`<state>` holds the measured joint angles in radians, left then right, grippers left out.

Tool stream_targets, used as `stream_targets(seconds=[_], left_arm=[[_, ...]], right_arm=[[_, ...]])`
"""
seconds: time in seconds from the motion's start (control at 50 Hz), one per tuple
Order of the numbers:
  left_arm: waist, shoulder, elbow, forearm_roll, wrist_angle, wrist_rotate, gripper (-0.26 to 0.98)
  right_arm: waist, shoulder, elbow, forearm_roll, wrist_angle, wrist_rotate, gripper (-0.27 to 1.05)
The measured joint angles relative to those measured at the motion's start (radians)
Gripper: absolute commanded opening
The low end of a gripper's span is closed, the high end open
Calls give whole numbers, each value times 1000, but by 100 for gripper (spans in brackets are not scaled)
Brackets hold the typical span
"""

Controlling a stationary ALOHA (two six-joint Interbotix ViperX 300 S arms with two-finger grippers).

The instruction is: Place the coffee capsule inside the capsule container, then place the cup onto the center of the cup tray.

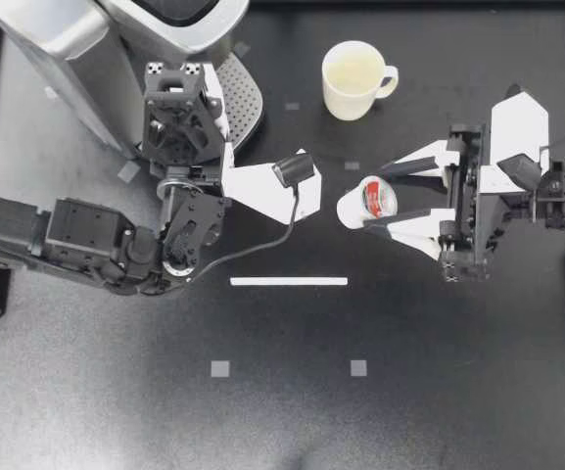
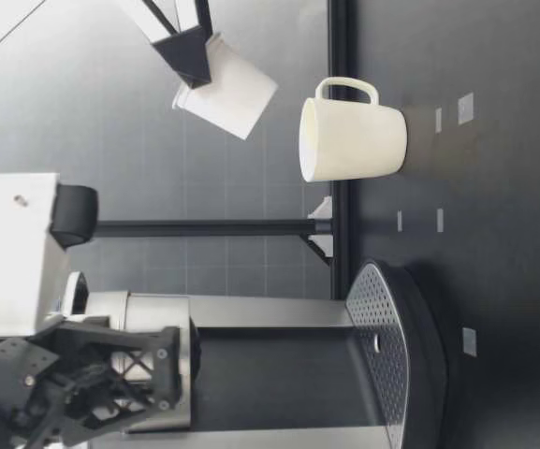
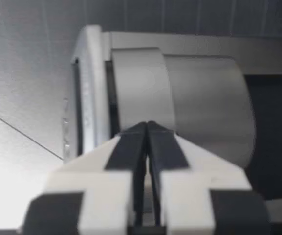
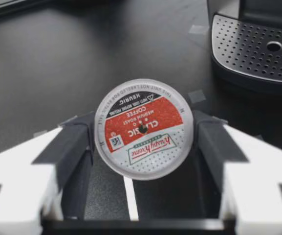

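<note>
Big silver coffee machine sits right ahead of my left gripper, its fingers pressed together. My right gripper, cream ceramic mug standing off beside its fingers, clamps the white, red-lidded coffee capsule between them.

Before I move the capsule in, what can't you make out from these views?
Capsule container: top view, my left arm covers the coffee machine, whose top the edge cuts off; left wrist view shows no opening.
Cup tray: top view, partly under my left arm.
Coffee capsule body: right wrist view, behind its lid.
</note>
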<state>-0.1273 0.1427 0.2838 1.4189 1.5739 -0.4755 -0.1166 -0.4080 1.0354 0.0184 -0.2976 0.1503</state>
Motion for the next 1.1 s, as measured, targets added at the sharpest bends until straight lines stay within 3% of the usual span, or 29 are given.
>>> stream_targets(seconds=[0.5,1.1], left_arm=[[5,-25,3,15,0,32,9],[21,-100,-28,91,26,32,9]], right_arm=[[0,8,0,0,-8,3,48],[0,26,0,0,-20,18,48]])
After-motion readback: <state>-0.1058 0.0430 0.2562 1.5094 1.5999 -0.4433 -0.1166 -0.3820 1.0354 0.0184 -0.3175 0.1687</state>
